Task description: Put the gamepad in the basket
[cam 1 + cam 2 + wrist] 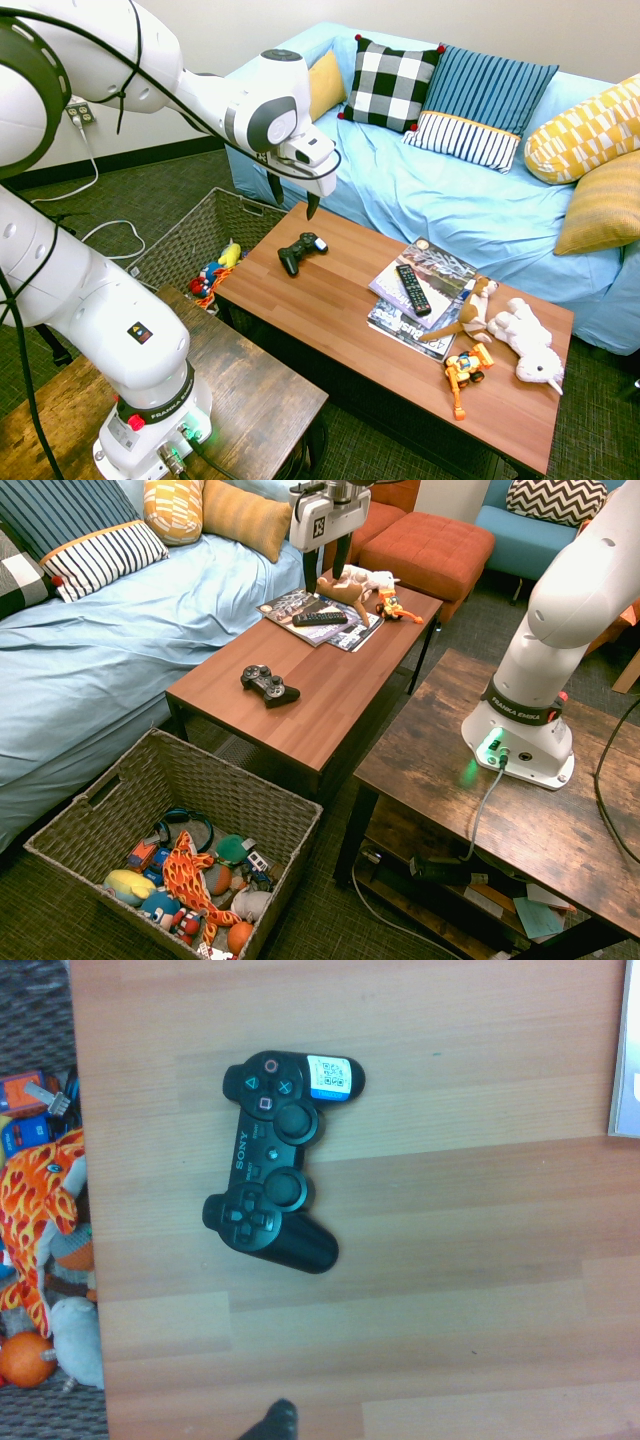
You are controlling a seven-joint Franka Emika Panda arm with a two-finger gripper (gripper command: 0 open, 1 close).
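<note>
I get bright, even room light with soft shadows; my wrist view looks slightly soft, wide views bend at edges.

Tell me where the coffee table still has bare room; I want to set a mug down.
The coffee table is bare around the gamepad, from the basket end up to the magazines, and along the front edge. The far end is crowded: remote, magazines, plush toys and an orange toy robot.
</note>
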